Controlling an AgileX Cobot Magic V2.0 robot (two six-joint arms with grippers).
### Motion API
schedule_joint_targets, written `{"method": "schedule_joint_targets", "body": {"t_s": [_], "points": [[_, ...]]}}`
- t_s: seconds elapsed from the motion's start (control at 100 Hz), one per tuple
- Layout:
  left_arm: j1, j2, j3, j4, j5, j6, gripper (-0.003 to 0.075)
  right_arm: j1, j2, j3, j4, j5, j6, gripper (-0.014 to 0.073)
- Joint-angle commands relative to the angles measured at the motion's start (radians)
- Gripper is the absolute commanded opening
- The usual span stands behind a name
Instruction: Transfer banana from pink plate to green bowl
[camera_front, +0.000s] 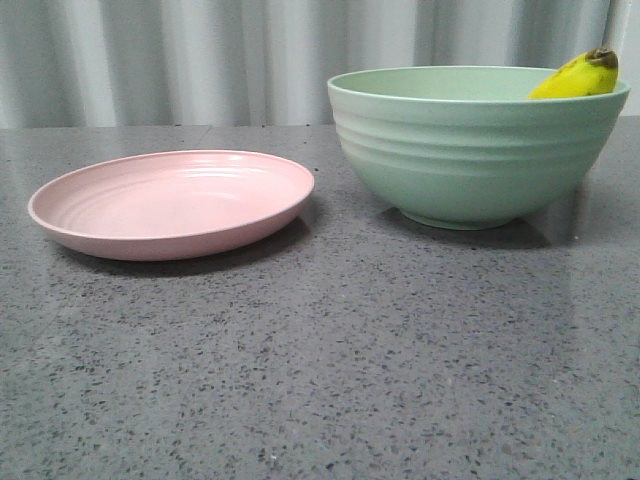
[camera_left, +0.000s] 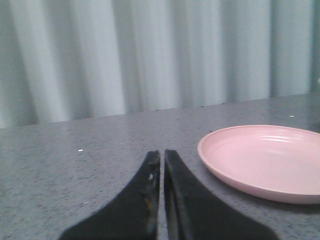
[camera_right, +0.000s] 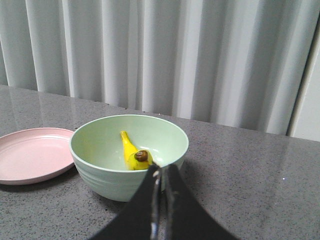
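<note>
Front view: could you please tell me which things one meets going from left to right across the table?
Shallow round pale-pink plate → large ridged mint-green bowl → small bright-yellow toy banana, leaning inside the bowl at its right rim, dark tip poking above it.

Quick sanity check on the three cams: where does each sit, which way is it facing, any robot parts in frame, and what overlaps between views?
Front view: low, facing forward over the table at the pink plate and green bowl, banana tip over the rim; no robot parts.
Left wrist view: on the left arm, looking low across the table to the plate; shut left end effector shows.
Right wrist view: on the right arm, angled down into the bowl holding the banana; shut right end effector shows.
Shared: the plate appears in all three; bowl and banana in front and right wrist views.
</note>
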Motion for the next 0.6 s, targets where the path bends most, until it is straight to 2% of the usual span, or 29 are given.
{"method": "schedule_joint_targets", "body": {"t_s": [0.0,0.11,0.29,0.59], "points": [[0.070,-0.033,0.022,0.028,-0.062,-0.047,-0.0019,-0.006,-0.008,-0.020,-0.016,-0.079,0.000,-0.0075],[0.129,-0.033,0.028,0.030,0.043,-0.092,-0.0018,-0.006,-0.008,-0.020,-0.016,-0.079,0.000,-0.0075],[0.167,-0.033,0.028,0.026,0.312,-0.092,-0.0019,-0.006,-0.008,-0.020,-0.016,-0.079,0.000,-0.0075],[0.167,-0.032,0.026,0.023,0.305,-0.086,-0.0019,-0.006,-0.008,-0.020,-0.016,-0.079,0.000,-0.0075]]}}
